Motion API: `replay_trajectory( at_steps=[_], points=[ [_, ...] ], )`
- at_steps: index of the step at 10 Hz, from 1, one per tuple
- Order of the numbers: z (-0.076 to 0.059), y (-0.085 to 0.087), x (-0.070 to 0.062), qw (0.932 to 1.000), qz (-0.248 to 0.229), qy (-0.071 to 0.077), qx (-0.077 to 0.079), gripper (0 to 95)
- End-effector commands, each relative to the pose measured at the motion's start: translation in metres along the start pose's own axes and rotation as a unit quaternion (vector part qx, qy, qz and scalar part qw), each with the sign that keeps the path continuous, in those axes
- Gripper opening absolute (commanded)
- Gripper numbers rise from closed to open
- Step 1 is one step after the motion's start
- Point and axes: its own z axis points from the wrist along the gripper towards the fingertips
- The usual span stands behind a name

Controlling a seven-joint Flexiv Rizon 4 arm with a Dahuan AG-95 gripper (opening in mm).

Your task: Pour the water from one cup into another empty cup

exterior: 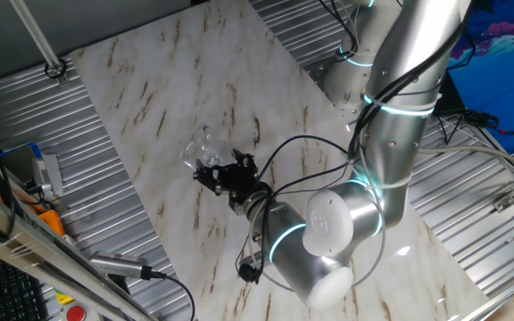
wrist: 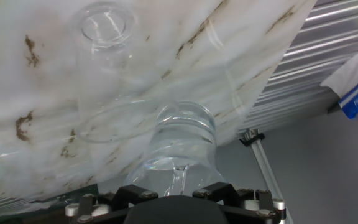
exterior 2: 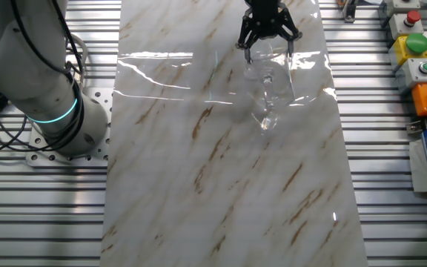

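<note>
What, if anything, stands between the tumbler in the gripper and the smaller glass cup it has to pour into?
Nothing visible does. The gripper holds the larger tumbler tilted above the marble tabletop, and only bare marble shows between it and the smaller glass cup in the hand view.

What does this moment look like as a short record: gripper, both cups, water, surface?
gripper: gripper shut on the larger tumbler
larger tumbler: larger tumbler held off the table, tilted in the hand view
water: water visible inside the tumbler
smaller cup: smaller cup upright on the table, apart from the tumbler; contents cannot be told
surface: marble-pattern table
pour stream: none visible
</note>
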Motion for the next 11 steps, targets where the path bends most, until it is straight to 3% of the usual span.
replay_trajectory(
  at_steps=[1,8,11],
  points=[
    [0.0009,0.0001,0.0012,1.0000,0.000,0.002,0.009,0.0],
    [0.0009,0.0001,0.0014,0.9998,0.001,-0.014,0.012,0.0],
    [0.0012,0.0005,0.0021,0.9994,-0.001,-0.032,0.013,0.0]
  ],
)
